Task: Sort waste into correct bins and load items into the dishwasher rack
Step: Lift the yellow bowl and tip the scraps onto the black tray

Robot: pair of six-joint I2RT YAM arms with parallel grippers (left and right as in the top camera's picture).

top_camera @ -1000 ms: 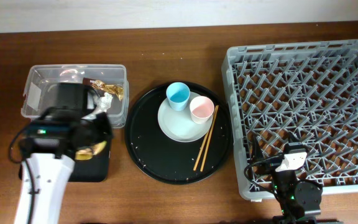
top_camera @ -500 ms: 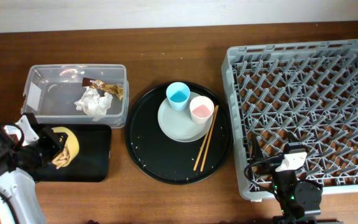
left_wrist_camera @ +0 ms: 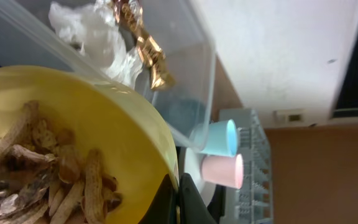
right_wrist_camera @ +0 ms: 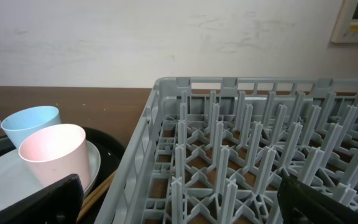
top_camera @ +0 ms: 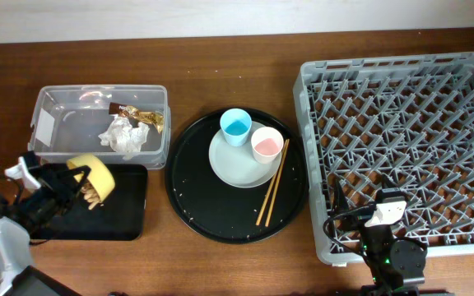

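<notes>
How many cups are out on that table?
2. The light-blue cup and the pink cup stand side by side on the pale plate in the round black tray. None looks hidden.

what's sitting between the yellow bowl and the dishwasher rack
The round black tray, holding the plate, light-blue cup, pink cup and chopsticks, lies between the yellow bowl and the dishwasher rack. Nothing else does.

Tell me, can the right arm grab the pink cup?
Probably yes. The right gripper is open and empty, and the pink cup stands uncovered, nothing above it. Only the side wall of the rack lies between them, so it must lift over.
</notes>
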